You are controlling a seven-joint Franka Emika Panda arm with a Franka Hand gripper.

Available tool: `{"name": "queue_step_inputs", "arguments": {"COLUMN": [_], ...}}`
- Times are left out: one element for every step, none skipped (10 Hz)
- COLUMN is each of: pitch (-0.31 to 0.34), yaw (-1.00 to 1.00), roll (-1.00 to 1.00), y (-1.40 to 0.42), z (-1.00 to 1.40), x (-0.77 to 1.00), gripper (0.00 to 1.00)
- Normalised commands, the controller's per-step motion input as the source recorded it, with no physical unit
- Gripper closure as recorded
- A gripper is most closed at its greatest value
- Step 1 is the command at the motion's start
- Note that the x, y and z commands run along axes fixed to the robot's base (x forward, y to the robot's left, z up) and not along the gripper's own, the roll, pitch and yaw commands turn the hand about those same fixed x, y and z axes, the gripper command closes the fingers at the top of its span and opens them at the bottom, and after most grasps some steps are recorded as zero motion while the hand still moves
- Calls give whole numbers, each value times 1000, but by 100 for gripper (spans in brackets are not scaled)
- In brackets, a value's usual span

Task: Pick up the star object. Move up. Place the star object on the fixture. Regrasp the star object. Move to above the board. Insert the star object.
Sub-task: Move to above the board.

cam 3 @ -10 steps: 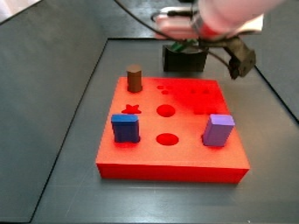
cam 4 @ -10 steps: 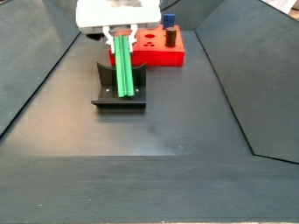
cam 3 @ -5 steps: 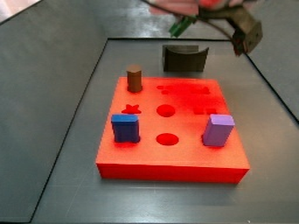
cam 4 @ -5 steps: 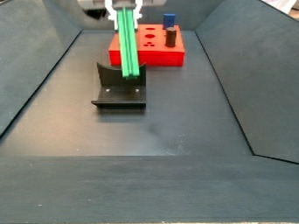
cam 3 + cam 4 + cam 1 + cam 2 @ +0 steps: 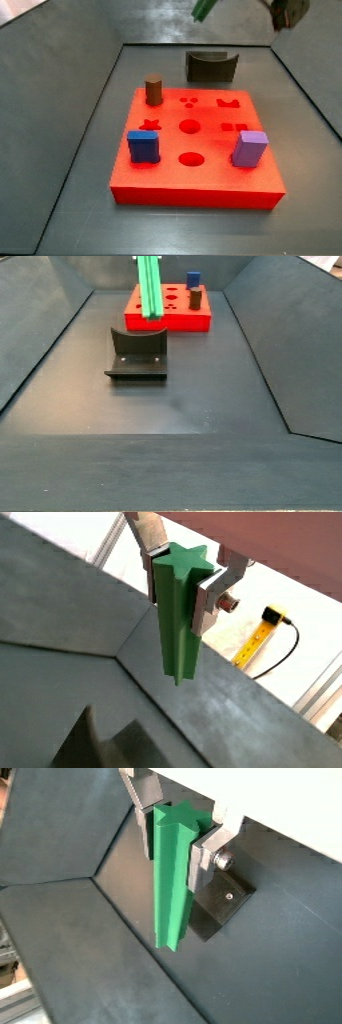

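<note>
The gripper (image 5: 179, 564) is close to the camera, and its two silver fingers (image 5: 144, 540) squeeze the star object (image 5: 178, 610) from both sides. The fingers hold the green bar near its star-shaped end, and the rest of the bar sticks out long and straight past the fingertips. Beyond the bar's far tip lies the dark grey floor (image 5: 214, 727), with a sloped dark wall (image 5: 54, 597) beside it. Past the floor's edge, a yellow thing (image 5: 263, 628) with a black cable shows, blurry.
</note>
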Motion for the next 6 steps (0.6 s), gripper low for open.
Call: {"name": "queue_step_inputs", "arguments": {"pitch": [-34,-31,-25,-15,-12,-41], "yaw": [-66,-63,-56,-56,-52,-125], "roll": [-119,-120,-117,-115,-109,-1000], "y": [40,32,28,25,22,-1000], "z": [885,717,486,309,195,328], "x": [-150,-121,-91,-80,-71,-443], "gripper": [100,100,100,100,100,100]}}
